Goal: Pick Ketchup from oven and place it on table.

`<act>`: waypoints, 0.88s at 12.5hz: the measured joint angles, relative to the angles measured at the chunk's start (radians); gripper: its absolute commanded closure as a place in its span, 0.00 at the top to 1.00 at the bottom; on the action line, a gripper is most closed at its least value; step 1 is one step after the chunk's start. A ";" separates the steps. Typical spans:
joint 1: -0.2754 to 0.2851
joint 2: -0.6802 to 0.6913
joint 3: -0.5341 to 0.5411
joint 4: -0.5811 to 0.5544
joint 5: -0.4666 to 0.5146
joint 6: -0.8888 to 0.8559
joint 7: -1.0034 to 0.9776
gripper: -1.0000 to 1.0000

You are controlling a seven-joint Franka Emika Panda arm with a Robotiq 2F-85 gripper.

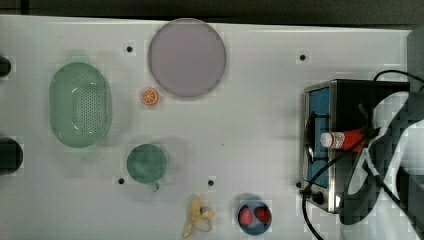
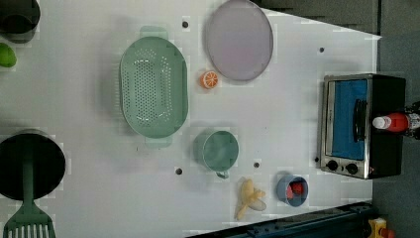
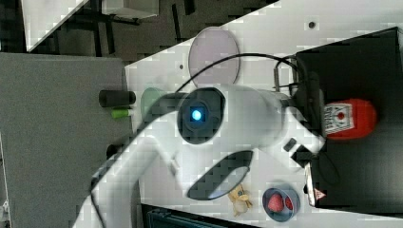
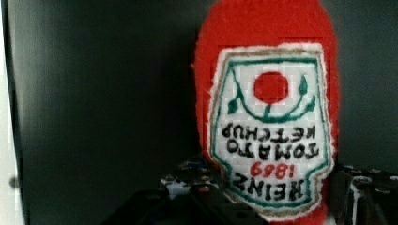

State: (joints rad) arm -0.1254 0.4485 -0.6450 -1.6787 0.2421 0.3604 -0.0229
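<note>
Ketchup (image 4: 270, 117) held over black oven (image 1: 345, 100), apparently sideways; white table (image 1: 240, 125).

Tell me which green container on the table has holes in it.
The big oval basket, its floor and walls dotted with holes. The smaller round green cup beside it is solid and has a little handle.

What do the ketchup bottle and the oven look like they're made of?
Ketchup: seemingly soft fabric, since its red edges look fuzzy and its label stitched; the cap's material is unclear. Oven: apparently matte black metal body, shiny silver front frame, blue-tinted glass door.
</note>
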 measured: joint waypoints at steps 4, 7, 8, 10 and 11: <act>0.059 -0.110 0.013 0.166 -0.034 -0.162 0.000 0.63; 0.144 -0.261 0.091 0.210 -0.059 -0.176 0.000 0.63; 0.167 -0.289 0.131 0.228 -0.060 -0.200 0.000 0.63; 0.236 -0.305 0.184 0.258 -0.046 -0.289 0.000 0.63; 0.263 -0.302 0.218 0.264 -0.049 -0.321 0.000 0.63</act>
State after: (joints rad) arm 0.1381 0.1466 -0.4270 -1.4150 0.1932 0.0389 -0.0229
